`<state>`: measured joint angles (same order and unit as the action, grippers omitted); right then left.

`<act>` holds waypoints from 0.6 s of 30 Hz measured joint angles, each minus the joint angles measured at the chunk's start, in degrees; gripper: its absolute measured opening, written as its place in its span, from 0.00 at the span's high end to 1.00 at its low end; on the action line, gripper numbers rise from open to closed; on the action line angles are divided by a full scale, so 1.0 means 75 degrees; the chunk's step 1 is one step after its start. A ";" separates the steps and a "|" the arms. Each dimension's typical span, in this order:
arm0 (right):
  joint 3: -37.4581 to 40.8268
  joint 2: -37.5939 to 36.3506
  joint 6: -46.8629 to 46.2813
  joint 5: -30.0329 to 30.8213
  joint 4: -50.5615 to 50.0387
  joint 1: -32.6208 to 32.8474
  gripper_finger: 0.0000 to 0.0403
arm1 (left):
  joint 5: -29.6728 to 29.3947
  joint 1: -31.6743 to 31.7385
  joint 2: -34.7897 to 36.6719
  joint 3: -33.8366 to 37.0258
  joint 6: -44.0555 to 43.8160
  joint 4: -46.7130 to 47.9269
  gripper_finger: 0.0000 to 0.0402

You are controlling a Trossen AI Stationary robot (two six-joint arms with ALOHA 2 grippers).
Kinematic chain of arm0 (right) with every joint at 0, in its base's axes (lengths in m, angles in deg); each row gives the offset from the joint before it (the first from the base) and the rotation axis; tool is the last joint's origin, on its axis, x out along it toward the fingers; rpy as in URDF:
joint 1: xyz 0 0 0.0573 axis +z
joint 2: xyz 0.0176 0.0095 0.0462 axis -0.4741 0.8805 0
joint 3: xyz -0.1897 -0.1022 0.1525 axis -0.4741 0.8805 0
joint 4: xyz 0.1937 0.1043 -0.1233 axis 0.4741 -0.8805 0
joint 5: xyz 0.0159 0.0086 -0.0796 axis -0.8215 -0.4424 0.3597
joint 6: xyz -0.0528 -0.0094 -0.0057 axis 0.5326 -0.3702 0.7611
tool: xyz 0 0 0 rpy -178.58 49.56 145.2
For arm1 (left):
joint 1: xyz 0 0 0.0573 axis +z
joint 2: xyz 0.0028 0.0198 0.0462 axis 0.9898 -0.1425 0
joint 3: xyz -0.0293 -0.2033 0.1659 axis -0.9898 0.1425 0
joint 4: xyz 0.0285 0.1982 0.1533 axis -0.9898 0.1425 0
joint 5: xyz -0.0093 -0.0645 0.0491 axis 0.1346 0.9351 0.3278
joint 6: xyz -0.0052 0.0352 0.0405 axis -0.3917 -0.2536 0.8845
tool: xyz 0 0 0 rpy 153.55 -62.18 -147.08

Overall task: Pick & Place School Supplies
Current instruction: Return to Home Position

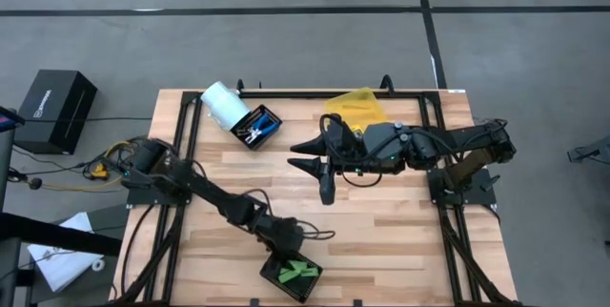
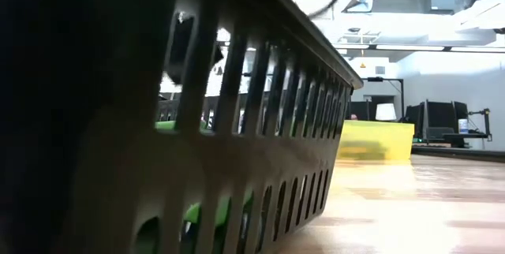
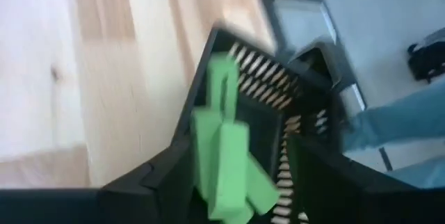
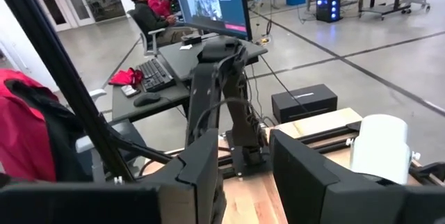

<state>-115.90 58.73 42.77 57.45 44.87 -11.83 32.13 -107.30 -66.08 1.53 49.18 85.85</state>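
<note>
Pale wooden planks make up the surface [image 1: 400,240], which is framed by black rails and set on a grey floor. Farthest left, well apart from either claw, a pale white-blue cylinder [image 1: 224,104] is seen at the far edge. Just beside it is a small black tray [image 1: 274,116] in which the blue-handled pliers [image 1: 254,131] are laid, apparently sorted there as one kind.

Next, the left claw [image 1: 284,250] is held close above the near black bin [image 1: 268,274] and is tipped down toward it. Its fingers [image 3: 139,189] are spread apart and nothing is gripped. The green erasers [image 1: 297,272] are seen directly beneath the claw, piled loosely inside the bin's slotted walls. That pile is judged to be a finished drop, which would explain the open fingers. A lift straight clear of the rim is what a retreat would call for.

Farther right, well beyond the left claw and near the right one, a yellow translucent bin [image 1: 362,97] stands at the far edge. What it holds cannot be made out.

Last, the right claw [image 4: 247,172] is parked above the middle of the surface on a folded arm. It is empty, with a clear gap between its fingers, and is turned toward the cylinder. This is judged to be a waiting pose, held out of the left arm's way.
</note>
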 joint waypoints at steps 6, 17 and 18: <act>0.0001 -0.0013 0.0221 0.0029 0.0254 -0.0002 0.70 | -0.0033 0.0485 0.1296 0.0000 -0.0090 -0.0058 0.42; 0.0006 -0.0856 0.0294 -0.0012 -0.1149 0.0315 0.70 | -0.1722 0.1297 0.5164 -0.0003 -0.1343 -0.0053 0.41; 0.0012 -0.0976 0.0126 0.0007 -0.1499 0.0365 0.70 | -0.1790 0.1338 0.5527 -0.0003 -0.1548 -0.0054 0.41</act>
<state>-115.82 51.41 43.71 57.50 33.63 -9.10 18.71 -97.27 -24.62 1.51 37.57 85.44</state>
